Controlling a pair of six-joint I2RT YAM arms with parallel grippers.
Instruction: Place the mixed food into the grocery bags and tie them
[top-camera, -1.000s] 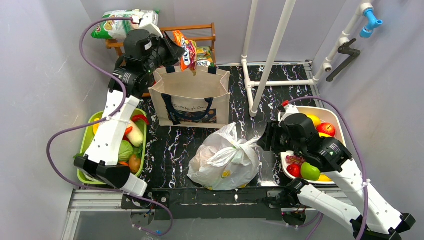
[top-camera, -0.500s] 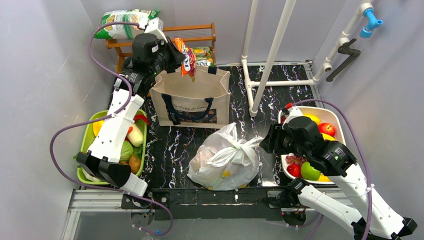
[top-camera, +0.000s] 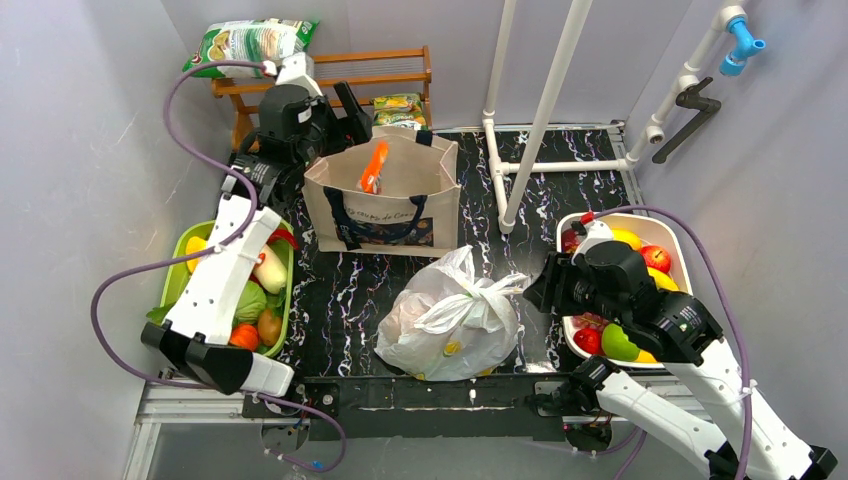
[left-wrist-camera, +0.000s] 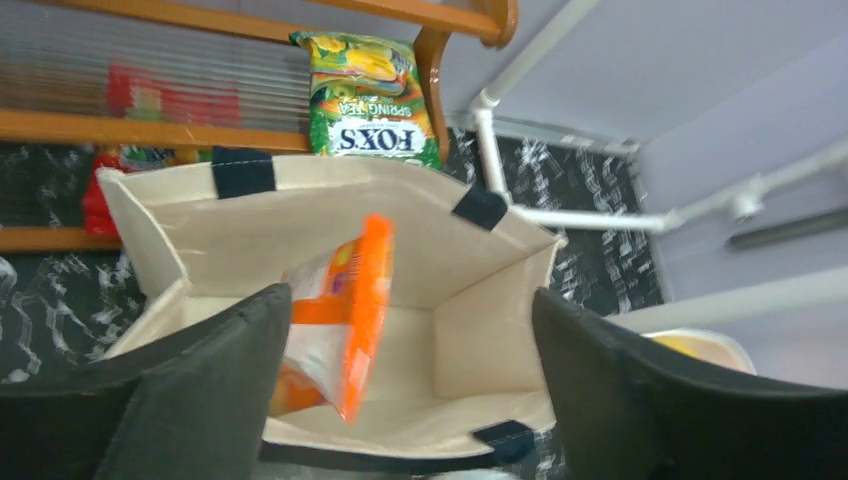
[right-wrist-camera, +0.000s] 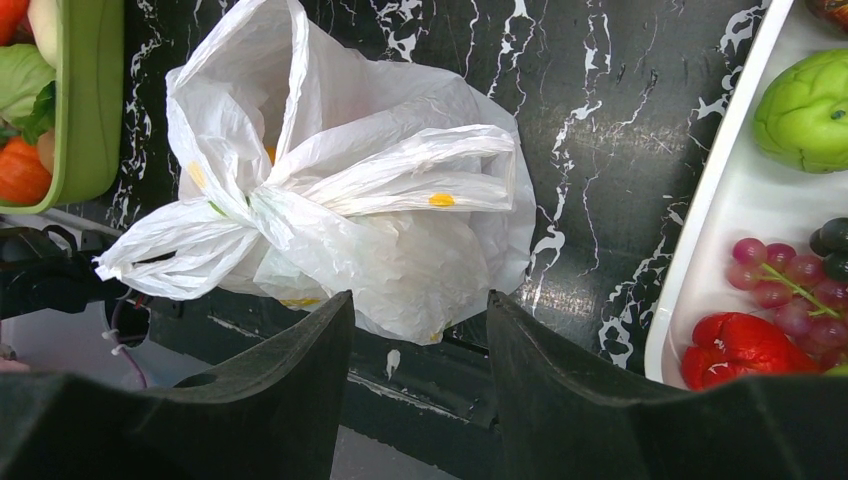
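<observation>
The beige canvas tote (top-camera: 385, 205) stands open at the back of the table. An orange snack packet (top-camera: 373, 165) is inside its mouth, free of any grip, and looks blurred in the left wrist view (left-wrist-camera: 345, 310). My left gripper (top-camera: 350, 115) hangs open above the tote's back-left corner, fingers wide apart (left-wrist-camera: 410, 300). The white plastic bag (top-camera: 445, 320) lies at the front middle, its handles gathered into a knot (right-wrist-camera: 255, 195). My right gripper (top-camera: 535, 280) is open just right of it, with nothing between the fingers (right-wrist-camera: 420, 300).
A green tray (top-camera: 175, 260) of vegetables sits at the left, a white tray (top-camera: 680, 235) of fruit at the right. Behind the tote a wooden rack (top-camera: 400, 60) holds green snack packets (left-wrist-camera: 370, 95). White pipes (top-camera: 545, 110) rise right of the tote.
My left gripper has opened and let go of the orange packet, which has dropped into the tote. The right arm has barely shifted.
</observation>
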